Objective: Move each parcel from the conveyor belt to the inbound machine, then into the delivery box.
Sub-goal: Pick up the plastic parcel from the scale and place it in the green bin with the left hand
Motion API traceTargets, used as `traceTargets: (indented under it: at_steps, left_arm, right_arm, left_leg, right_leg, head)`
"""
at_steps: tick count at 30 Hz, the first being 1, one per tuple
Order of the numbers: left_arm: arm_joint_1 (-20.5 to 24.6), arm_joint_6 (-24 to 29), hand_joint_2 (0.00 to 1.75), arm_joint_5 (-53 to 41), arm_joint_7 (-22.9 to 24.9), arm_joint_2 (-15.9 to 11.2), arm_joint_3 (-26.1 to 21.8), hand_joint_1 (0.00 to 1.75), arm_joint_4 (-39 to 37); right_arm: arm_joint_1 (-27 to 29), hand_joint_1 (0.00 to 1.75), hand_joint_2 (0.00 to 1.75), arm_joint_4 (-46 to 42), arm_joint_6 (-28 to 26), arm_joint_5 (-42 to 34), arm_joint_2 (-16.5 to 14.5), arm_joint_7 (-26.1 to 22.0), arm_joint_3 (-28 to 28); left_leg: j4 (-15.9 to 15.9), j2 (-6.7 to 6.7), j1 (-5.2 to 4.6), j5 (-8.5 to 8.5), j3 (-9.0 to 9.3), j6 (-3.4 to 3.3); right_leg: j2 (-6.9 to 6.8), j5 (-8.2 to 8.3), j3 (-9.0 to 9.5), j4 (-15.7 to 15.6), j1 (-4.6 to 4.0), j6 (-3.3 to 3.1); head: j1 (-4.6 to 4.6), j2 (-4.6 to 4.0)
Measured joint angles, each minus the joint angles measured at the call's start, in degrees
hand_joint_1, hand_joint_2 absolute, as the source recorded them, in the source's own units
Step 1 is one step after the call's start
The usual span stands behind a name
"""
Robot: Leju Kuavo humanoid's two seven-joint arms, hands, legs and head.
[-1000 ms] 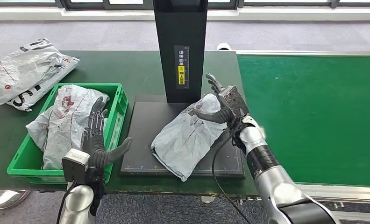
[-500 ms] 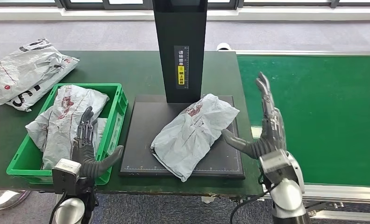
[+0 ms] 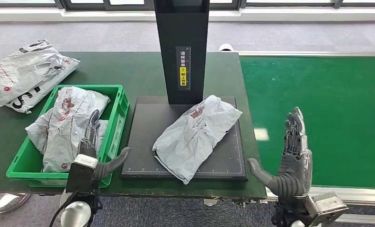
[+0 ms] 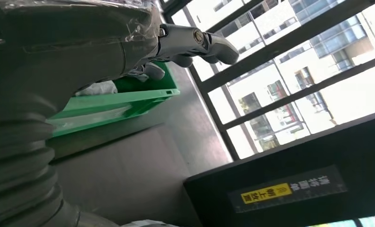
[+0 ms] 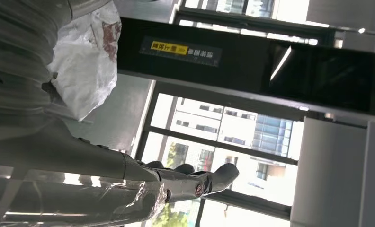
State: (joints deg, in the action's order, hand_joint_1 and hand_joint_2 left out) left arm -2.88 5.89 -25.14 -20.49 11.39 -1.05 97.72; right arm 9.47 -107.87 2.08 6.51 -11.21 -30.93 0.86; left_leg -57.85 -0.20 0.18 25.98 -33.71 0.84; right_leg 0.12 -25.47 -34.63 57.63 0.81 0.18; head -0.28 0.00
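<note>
A crumpled grey parcel (image 3: 196, 134) lies on the black platform (image 3: 145, 123) of the inbound machine, in front of its black post (image 3: 183, 47); the same parcel (image 5: 88, 71) shows in the right wrist view. My right hand (image 3: 292, 163) is held up with fingers apart, empty, at the table's near edge right of the platform. My left hand (image 3: 92, 151) is open and empty at the near corner of the green delivery box (image 3: 117, 123), which holds another grey parcel (image 3: 67, 125). The green conveyor belt (image 3: 327, 113) on the right is bare.
Two more grey parcels (image 3: 27, 71) lie on the dark green table (image 3: 129, 68) behind the box at the far left. Windows and grey floor lie beyond the table.
My right hand moved away from the parcel on the platform, drew back toward me and rose to the table's near edge. My left hand shifted slightly toward me. The parcel stayed on the platform.
</note>
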Motion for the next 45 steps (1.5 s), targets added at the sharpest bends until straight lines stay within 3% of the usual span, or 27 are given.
traceTargets:
  at_steps: [9, 12, 19, 23, 27, 39, 40, 43, 44, 45]
  left_arm:
    - [1.18, 0.59, 1.75, -7.28, 2.88, 0.07, 3.44, 0.0, -2.5]
    - [2.97, -0.54, 1.75, -14.55, 5.64, 0.03, 5.41, 0.0, -4.67]
    - [9.03, -2.13, 1.75, -24.44, 9.65, 0.03, 10.03, 0.0, -12.24]
    - [14.85, -3.8, 1.75, -28.29, 11.02, 0.07, 11.68, 0.0, -20.26]
    - [20.53, -3.56, 1.75, -30.02, 11.09, 0.36, 12.53, 0.0, -28.75]
    - [31.48, -2.65, 1.75, -32.96, 12.87, 1.12, 13.53, 0.0, -46.96]
    - [32.33, -2.43, 1.75, -33.22, 12.92, 1.16, 13.53, 0.32, -48.67]
    - [34.26, -1.74, 1.75, -33.79, 12.91, 1.3, 13.53, 1.63, -52.97]
    - [34.75, -1.47, 1.75, -33.91, 12.79, 1.33, 13.53, 1.75, -54.21]
    - [35.2, -1.25, 1.75, -33.99, 12.58, 1.37, 13.53, 1.75, -55.35]
  right_arm:
    - [-0.08, 0.0, 1.75, 0.52, 1.05, 1.39, -1.64, 0.62, 2.15]
    - [-0.64, 0.0, 1.75, 1.39, 2.03, 1.9, -1.75, 1.03, 2.16]
    - [-1.95, 0.0, 1.75, 4.4, 3.49, 2.0, -1.78, 1.23, 2.16]
    - [-3.03, 0.0, 1.75, 6.23, 4.96, 1.85, -1.85, 1.05, 2.16]
    - [-3.85, 0.0, 1.75, 7.62, 5.11, 1.92, -2.05, 0.96, 2.16]
    - [-5.47, 0.0, 1.75, 10.01, 5.46, 2.51, -2.6, 0.87, 2.16]
    - [-5.51, 0.0, 1.75, 10.16, 5.44, 2.53, -2.63, 0.84, 2.16]
    - [-5.52, 0.0, 1.75, 10.49, 5.26, 2.54, -2.65, 0.7, 2.16]
    - [-5.52, 0.0, 1.75, 10.59, 5.17, 2.54, -2.65, 0.66, 2.16]
    - [-5.52, 0.0, 1.75, 10.69, 5.08, 2.53, -2.65, 0.63, 2.16]
  left_leg:
    - [0.0, 0.01, 0.0, 0.0, 0.01, -0.01]
    - [0.0, 0.0, 0.0, -0.01, 0.0, -0.02]
    - [-0.01, -0.01, -0.01, -0.06, 0.05, -0.02]
    - [-0.02, -0.03, -0.01, -0.09, 0.04, -0.01]
    - [-0.02, -0.03, -0.01, -0.13, 0.05, 0.03]
    - [-0.02, -0.03, -0.01, -0.13, 0.03, 0.02]
    - [-0.02, -0.03, -0.01, -0.13, 0.03, 0.02]
    - [-0.02, -0.03, -0.01, -0.13, 0.03, 0.02]
    - [-0.02, -0.03, -0.01, -0.13, 0.03, 0.02]
    - [-0.02, -0.03, -0.01, -0.13, 0.03, 0.02]
  right_leg:
    - [0.01, -0.01, 0.01, 0.0, 0.0, 0.01]
    - [-0.02, -0.01, 0.02, 0.0, 0.0, 0.01]
    - [-0.02, 0.05, 0.06, 0.0, 0.02, 0.02]
    - [-0.05, 0.08, 0.07, 0.0, 0.01, 0.01]
    - [-0.03, 0.11, 0.07, 0.0, 0.01, 0.0]
    - [0.0, 0.11, 0.05, 0.0, 0.01, 0.01]
    - [0.0, 0.11, 0.05, 0.0, 0.01, 0.01]
    - [0.0, 0.12, 0.05, 0.0, 0.01, 0.01]
    - [0.01, 0.12, 0.05, 0.0, 0.01, 0.01]
    - [0.01, 0.12, 0.05, 0.0, 0.01, 0.01]
  head:
    - [0.0, 0.0]
    - [0.0, 0.0]
    - [0.01, 0.0]
    - [0.01, 0.0]
    - [0.01, 0.0]
    - [0.01, 0.0]
    - [0.01, 0.0]
    - [0.01, 0.0]
    - [0.01, 0.0]
    - [0.01, 0.0]
